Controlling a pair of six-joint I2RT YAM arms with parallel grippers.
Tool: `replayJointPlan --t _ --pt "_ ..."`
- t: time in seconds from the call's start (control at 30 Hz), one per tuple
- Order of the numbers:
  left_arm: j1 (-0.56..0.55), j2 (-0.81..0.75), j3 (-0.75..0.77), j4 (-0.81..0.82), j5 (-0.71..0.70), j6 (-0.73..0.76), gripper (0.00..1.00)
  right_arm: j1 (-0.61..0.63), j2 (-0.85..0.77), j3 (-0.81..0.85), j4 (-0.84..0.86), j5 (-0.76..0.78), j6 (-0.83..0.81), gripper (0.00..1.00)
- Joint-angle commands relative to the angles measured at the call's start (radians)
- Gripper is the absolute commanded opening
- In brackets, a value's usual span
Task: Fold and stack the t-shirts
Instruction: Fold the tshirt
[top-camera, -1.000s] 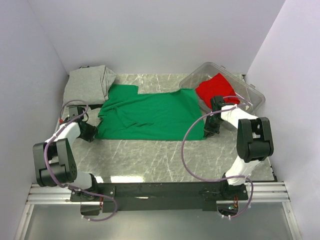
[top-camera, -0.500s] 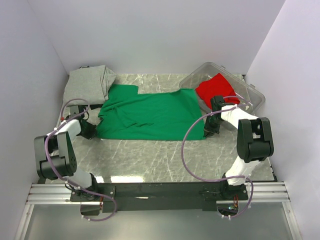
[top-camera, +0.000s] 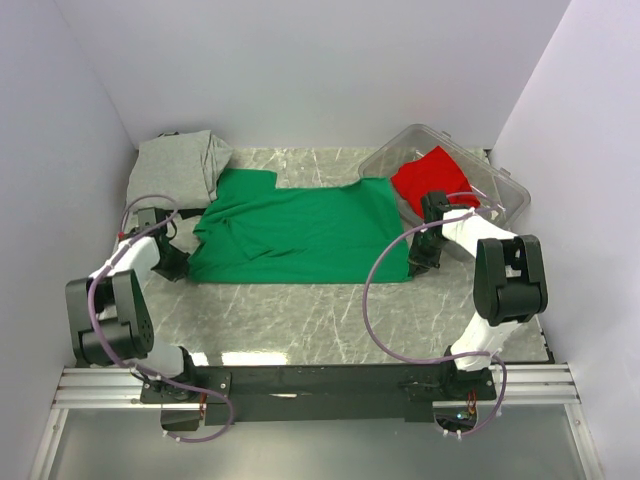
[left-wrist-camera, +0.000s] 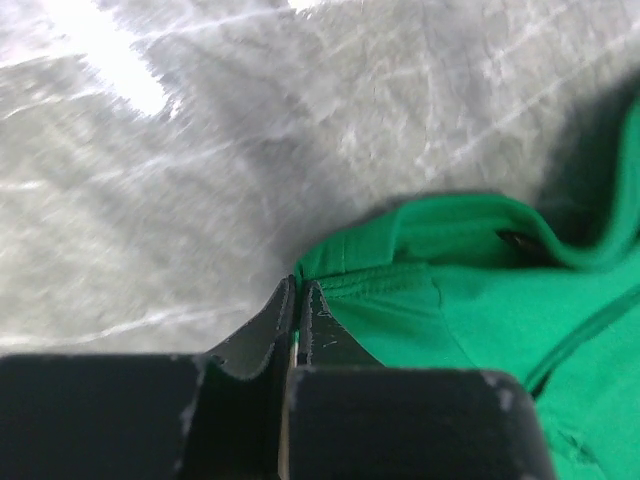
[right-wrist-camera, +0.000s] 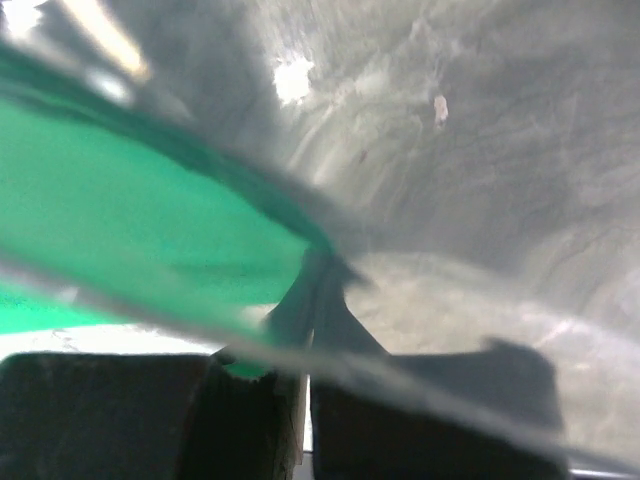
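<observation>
Left arm and right arm: bulky black joint housings, white links. A lilac cable loops along each. Bases bolted to a black crossbar on an aluminium rail. Left gripper and right gripper: matte black, with tapered fingers and scuffed, chipped edges.

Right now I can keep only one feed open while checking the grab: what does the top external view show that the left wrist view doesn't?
Only top external: the grey t-shirt at the far left, the red t-shirt in the clear bin, and the right gripper at the green t-shirt's near right corner. Only left wrist: the left gripper shut on the hem. Both: that green shirt on the table.
</observation>
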Motion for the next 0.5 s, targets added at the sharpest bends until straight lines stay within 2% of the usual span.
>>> replayJointPlan --t 0.0,0.47 --pt "0.004 -0.090 0.021 -0.084 -0.056 0.026 0.01 0.004 -0.059 0.018 -0.071 0.035 -0.030 0.00" --pt "0.007 -0.310 -0.046 -0.254 -0.113 -0.014 0.00 0.017 -0.177 -0.114 -0.155 0.003 -0.030 0.00"
